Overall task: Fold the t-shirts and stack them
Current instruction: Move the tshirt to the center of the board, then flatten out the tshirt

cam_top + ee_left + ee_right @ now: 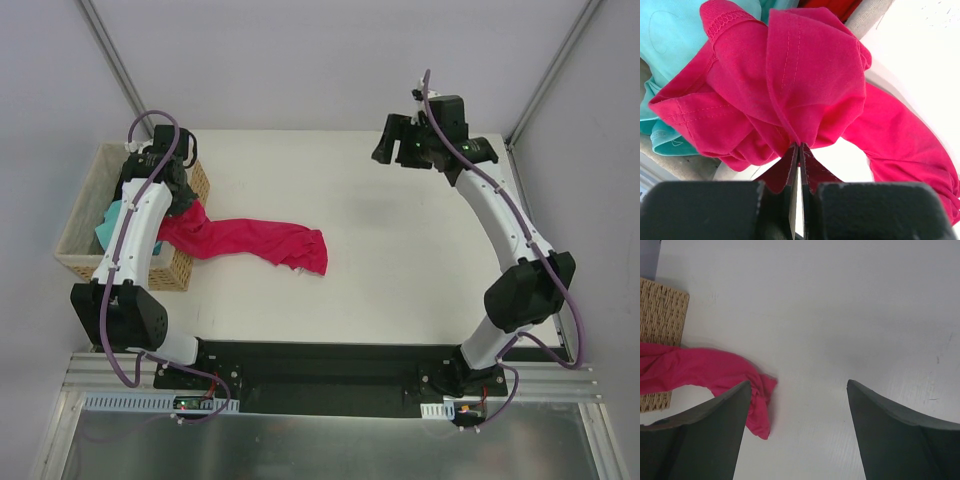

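Now your left gripper (799,146) pinches the red shirt (805,75) to drag it from the basket (82,205); your right gripper (799,385) gapes empty.

White arms (135,232), black joints (137,318); purple cables (102,325)

A white table (400,260) sits evenly lit between pale grey walls (330,60) with slim metal posts (114,55) at the corners, and what looks like a shiny metal sheet (300,450) lies beyond its near edge.
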